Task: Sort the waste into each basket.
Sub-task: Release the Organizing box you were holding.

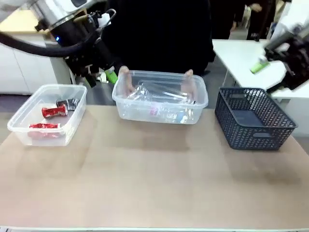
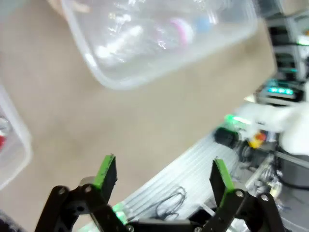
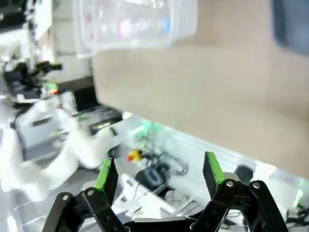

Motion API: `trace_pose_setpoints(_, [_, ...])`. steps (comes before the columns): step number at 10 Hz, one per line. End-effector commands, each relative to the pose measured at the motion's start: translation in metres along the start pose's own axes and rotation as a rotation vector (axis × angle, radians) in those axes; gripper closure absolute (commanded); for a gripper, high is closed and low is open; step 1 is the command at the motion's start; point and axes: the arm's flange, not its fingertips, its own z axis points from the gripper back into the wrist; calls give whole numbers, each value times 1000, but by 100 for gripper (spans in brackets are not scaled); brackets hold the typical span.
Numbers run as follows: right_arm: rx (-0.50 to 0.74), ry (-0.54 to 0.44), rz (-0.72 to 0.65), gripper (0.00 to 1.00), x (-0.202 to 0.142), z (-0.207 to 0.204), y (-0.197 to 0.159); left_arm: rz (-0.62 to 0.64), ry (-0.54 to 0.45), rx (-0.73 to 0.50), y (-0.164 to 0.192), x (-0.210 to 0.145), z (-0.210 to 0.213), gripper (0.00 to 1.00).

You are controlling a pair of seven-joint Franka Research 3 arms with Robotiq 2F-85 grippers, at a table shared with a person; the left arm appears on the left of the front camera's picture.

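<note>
Sorting under way, with no piece in either grip. Left gripper (image 2: 164,176) raised at about 10 o'clock of the table, jaws spread wide and empty in the left wrist view. Right gripper (image 3: 159,176) lifted off toward 2 o'clock, jaws likewise parted with nothing between them.

Middle tub (image 1: 200,104) at 12 o'clock, packed with clear bottles (image 1: 159,94), steadied at its far rim by a person's hands (image 1: 125,79). Left tub (image 1: 19,128) at 9 o'clock holding red cans (image 1: 54,112), apparently already sorted. Dark lattice basket (image 1: 270,133) at 3 o'clock, nothing visible inside from this angle.

Judged as a wait while the person handles the middle tub: cans placed, bottles already together in their own tub. Next move calls for keeping both open grippers clear of the middle tub and the person's fingers. Slippery, see-through bottles lying jumbled.
</note>
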Motion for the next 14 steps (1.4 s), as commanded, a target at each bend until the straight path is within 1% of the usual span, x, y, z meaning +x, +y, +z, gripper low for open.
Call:
trace_pose_setpoints(1, [193,15,-134,8,7,16,-38,30,-101,-230,37,-48,9,0])
trace_pose_setpoints(2, [331,0,-138,8,6,24,-52,22,-175,-379,55,-67,15,0])
trace_pose_setpoints(3, [428,-10,-166,8,6,27,-62,73,-318,-554,76,-82,22,0])
trace_pose_setpoints(4, [484,7,-199,8,8,24,-70,140,-427,-661,97,-93,24,0])
trace_pose_setpoints(5, [498,-2,-200,8,11,19,-73,167,-470,-671,109,-99,24,0])
trace_pose_setpoints(6, [396,6,-200,8,2,34,-70,227,-467,-636,119,-96,21,0])
trace_pose_setpoints(7, [396,6,-200,8,2,34,-70,148,-404,-612,105,-100,34,0])
trace_pose_setpoints(14, [396,6,-200,8,2,34,-70,148,-404,-612,105,-100,34,0])
